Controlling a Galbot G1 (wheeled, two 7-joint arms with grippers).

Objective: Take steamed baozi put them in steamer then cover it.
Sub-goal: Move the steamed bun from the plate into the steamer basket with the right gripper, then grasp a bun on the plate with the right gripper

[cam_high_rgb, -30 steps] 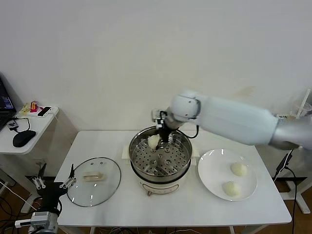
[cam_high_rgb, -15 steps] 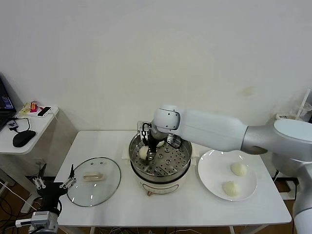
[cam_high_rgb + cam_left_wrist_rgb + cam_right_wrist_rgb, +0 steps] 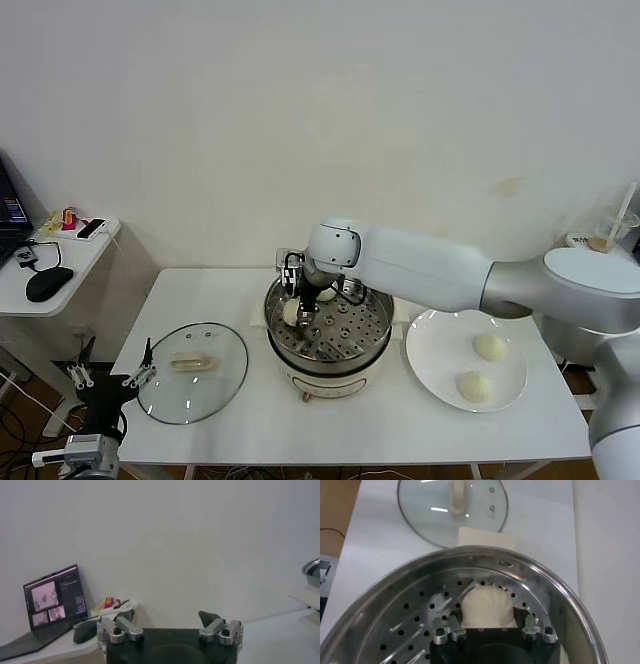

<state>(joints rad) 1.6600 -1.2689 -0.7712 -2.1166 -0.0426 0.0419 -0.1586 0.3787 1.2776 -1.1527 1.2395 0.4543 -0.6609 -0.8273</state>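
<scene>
Four baozi are counted: two lie on the white plate (image 3: 437, 367) near the counter's (image 3: 240, 420) right edge — one (image 3: 489, 346) farther back, one (image 3: 473, 386) nearer the front. One (image 3: 325, 295) rests at the back of the steamer (image 3: 345, 345), and one (image 3: 292, 312) is being let go by the right tool (image 3: 298, 312) at the basket's left side, on the perforated floor. One steamer stands at the counter's centre. One cover (image 3: 192, 370) lies flat near the left front corner, close beside the steamer. Bare counter shows along the front edge. The left tool (image 3: 110, 377) is parked off the left front corner, its fingers spread wide and empty.
</scene>
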